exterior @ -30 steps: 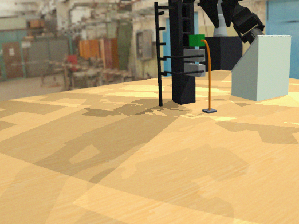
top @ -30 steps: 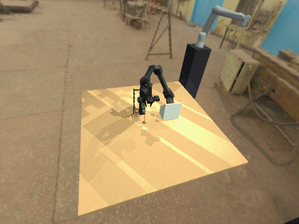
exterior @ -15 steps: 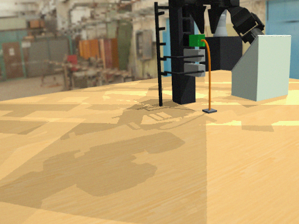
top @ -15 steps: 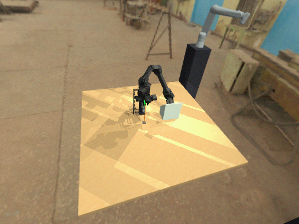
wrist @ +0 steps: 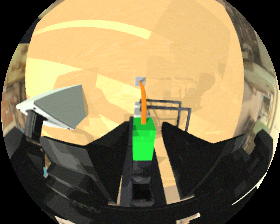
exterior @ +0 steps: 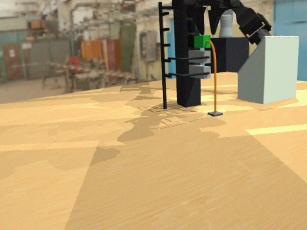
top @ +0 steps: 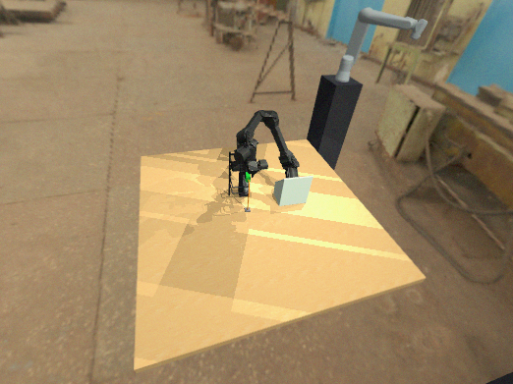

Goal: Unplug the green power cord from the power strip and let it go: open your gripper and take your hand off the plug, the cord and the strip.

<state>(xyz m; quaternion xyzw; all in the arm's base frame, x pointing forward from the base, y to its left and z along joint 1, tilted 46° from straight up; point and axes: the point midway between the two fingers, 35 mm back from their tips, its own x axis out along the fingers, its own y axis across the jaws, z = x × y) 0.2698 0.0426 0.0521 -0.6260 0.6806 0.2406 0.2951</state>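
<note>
- A black robot arm (top: 267, 116) (exterior: 256, 28) arches over a pale wooden worktop (top: 295, 268) (exterior: 176, 175) (wrist: 125, 50), its black gripper (top: 250, 171) (exterior: 207, 34) (wrist: 145, 126) pointing down at a green block-shaped plug (top: 248, 176) (exterior: 202, 41) (wrist: 143, 141).
- The fingers stand partly open, gripping nothing; in the wrist view they flank the plug at nine and three o'clock. Contact with its sides cannot be told.
- The green plug sits high against an upright black power strip (exterior: 179, 43) (wrist: 141, 172), directly above two grey blocks (exterior: 200, 56) in the exterior view. How deeply it is seated cannot be seen.
- From the plug, an orange cord (top: 249, 194) (exterior: 215, 78) (wrist: 144, 102) curves over and drops to a small grey pad (top: 247, 210) (exterior: 214, 113) (wrist: 140, 80), at five o'clock in the exterior view.
- A slim black rack (top: 230, 170) (exterior: 162, 43) (wrist: 189, 120) stands at the strip's nine o'clock, two prongs reaching past the grey blocks.
- A pale green, slope-sided block (top: 295, 191) (exterior: 280, 69) (wrist: 62, 107) stands apart at four o'clock from the plug in that view.
</note>
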